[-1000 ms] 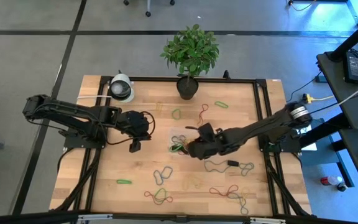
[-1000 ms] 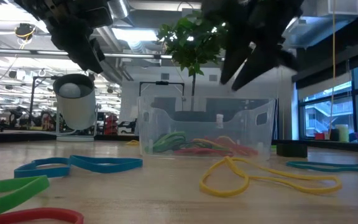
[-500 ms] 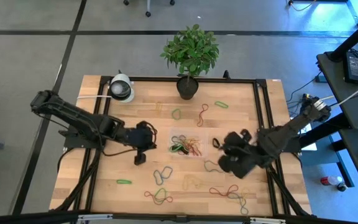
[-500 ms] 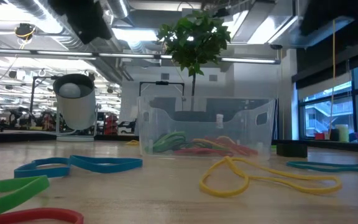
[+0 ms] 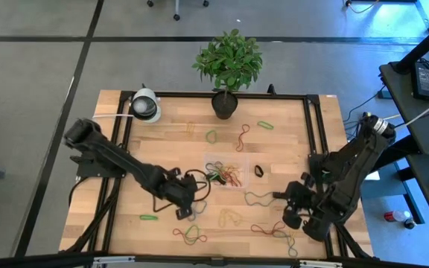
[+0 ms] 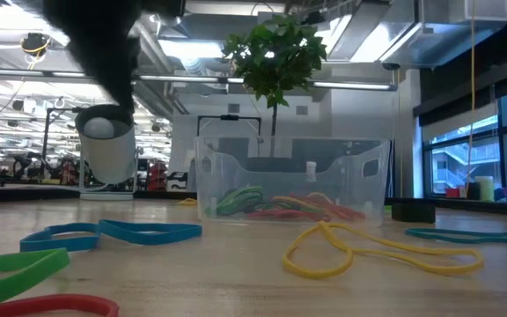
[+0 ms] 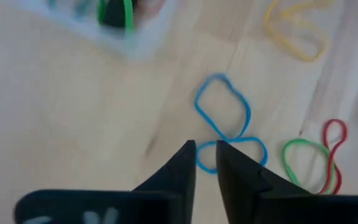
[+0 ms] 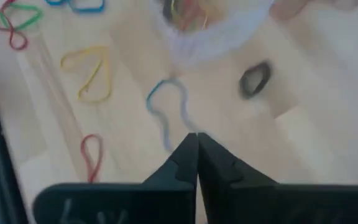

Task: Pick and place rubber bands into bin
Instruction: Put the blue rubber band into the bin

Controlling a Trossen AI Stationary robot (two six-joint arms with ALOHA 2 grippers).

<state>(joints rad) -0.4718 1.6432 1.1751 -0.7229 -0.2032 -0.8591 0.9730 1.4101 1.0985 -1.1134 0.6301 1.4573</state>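
Note:
The bin (image 5: pixel 226 173) is a clear shallow tray at mid-table with several rubber bands (image 6: pixel 275 207) lying in it. Loose bands lie flat on the wood around it: a blue one (image 7: pixel 222 118), a yellow one (image 5: pixel 231 218), a black one (image 8: pixel 255 79) and a blue-grey one (image 8: pixel 166 109). My left gripper (image 7: pixel 205 152) hangs above the blue band near the table's front, its fingers a narrow gap apart, with nothing between them. My right gripper (image 8: pixel 196 140) is shut and empty, up over the blue-grey band, right of the bin.
A potted plant (image 5: pixel 228 63) stands at the far edge and a white round camera (image 5: pixel 146 106) at the far left. More bands lie near the front edge (image 5: pixel 190 234) and front right (image 5: pixel 274 231). A small black block (image 5: pixel 279 195) sits beside my right gripper.
My left gripper has swung from left of the bin toward the near edge and the right, ending over the blue band. My right gripper has left the bin and gone toward the right and near edges, rising out of the low view.

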